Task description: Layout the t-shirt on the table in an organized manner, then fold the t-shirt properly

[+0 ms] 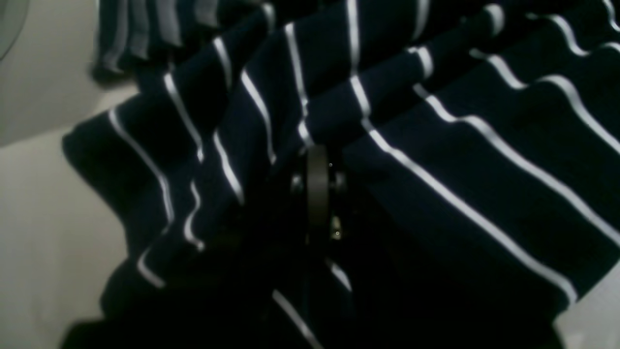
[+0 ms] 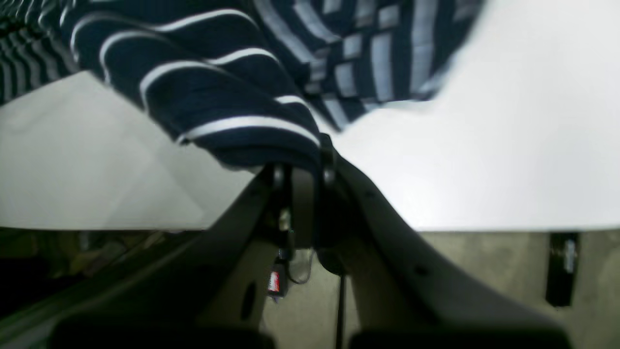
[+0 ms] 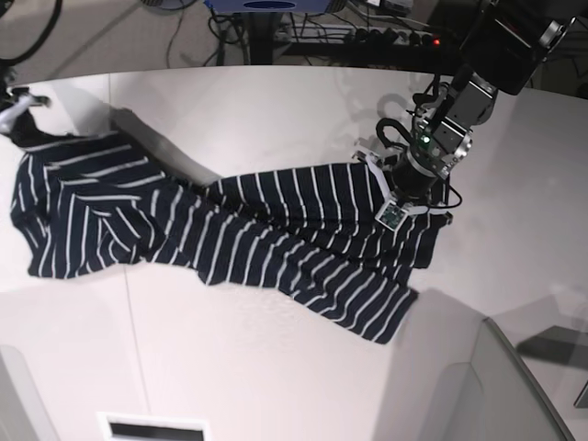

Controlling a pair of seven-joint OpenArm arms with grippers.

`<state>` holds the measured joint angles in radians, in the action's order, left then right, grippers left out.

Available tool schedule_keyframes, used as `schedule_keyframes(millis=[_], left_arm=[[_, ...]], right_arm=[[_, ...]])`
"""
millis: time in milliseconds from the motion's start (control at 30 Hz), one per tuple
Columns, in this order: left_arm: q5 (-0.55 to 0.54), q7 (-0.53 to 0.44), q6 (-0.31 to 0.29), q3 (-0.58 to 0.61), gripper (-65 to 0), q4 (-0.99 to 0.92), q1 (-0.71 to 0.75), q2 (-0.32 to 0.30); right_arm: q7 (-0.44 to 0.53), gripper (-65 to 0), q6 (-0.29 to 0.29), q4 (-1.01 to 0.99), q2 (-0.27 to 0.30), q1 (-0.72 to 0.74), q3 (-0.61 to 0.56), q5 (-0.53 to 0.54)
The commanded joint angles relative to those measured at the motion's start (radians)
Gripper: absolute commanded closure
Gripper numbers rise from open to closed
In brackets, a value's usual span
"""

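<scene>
The dark navy t-shirt (image 3: pixel 230 234) with thin white stripes lies stretched and wrinkled across the white table (image 3: pixel 276 367), from the far left to right of the middle. My left gripper (image 3: pixel 397 200) is shut on the shirt's right end, where the cloth bunches. In the left wrist view the folds of the t-shirt (image 1: pixel 436 145) lie under and around the closed left gripper (image 1: pixel 317 189). My right gripper (image 3: pixel 18 124) is at the table's far left edge. In its wrist view the right gripper (image 2: pixel 302 169) is shut on a fold of the t-shirt (image 2: pixel 218 97) above the table (image 2: pixel 484 145).
A thin dark seam (image 3: pixel 131 312) runs across the tabletop. Cables and a power strip (image 3: pixel 386 37) lie behind the table's curved far edge. A grey panel (image 3: pixel 459 386) stands at the bottom right, and a small white box (image 3: pixel 152 428) at the bottom edge.
</scene>
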<state>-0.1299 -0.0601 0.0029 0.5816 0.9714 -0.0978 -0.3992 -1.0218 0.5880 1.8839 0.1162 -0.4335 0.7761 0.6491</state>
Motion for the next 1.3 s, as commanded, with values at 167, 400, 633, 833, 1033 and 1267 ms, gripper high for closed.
schedule_keyframes(millis=[167,400,633,833,1033,1267], left_arm=[[0.009,0.076,-0.004,-0.005,0.0,0.004,0.008,-0.024],[-0.02,0.141,-0.005,-0.087,0.0,0.252,0.069,-0.042],[-0.377,0.314,-0.094,-0.407,0.0,0.396,0.045,-0.019],[-0.492,0.363,-0.111,-0.4,-18.3,0.269,-0.081,-0.002],[-0.489,0.359,-0.111,-0.345,-29.0,0.083,-0.185,0.116],[-0.426,0.222,-0.111,-0.334,-28.8,-0.087,-0.171,0.162]], right_arm=[[-0.013,-0.2,0.08,0.015,0.015,-0.044,0.046,0.005],[-0.01,-0.2,0.083,0.012,0.013,-0.058,0.044,0.005],[-0.007,-0.2,0.085,0.01,0.02,-0.078,0.042,0.004],[-0.007,-0.2,0.086,0.01,0.021,-0.083,0.042,0.004],[-0.007,-0.2,0.086,0.01,0.021,-0.081,0.041,0.004],[-0.007,-0.2,0.11,0.01,0.021,-0.083,0.05,0.004]])
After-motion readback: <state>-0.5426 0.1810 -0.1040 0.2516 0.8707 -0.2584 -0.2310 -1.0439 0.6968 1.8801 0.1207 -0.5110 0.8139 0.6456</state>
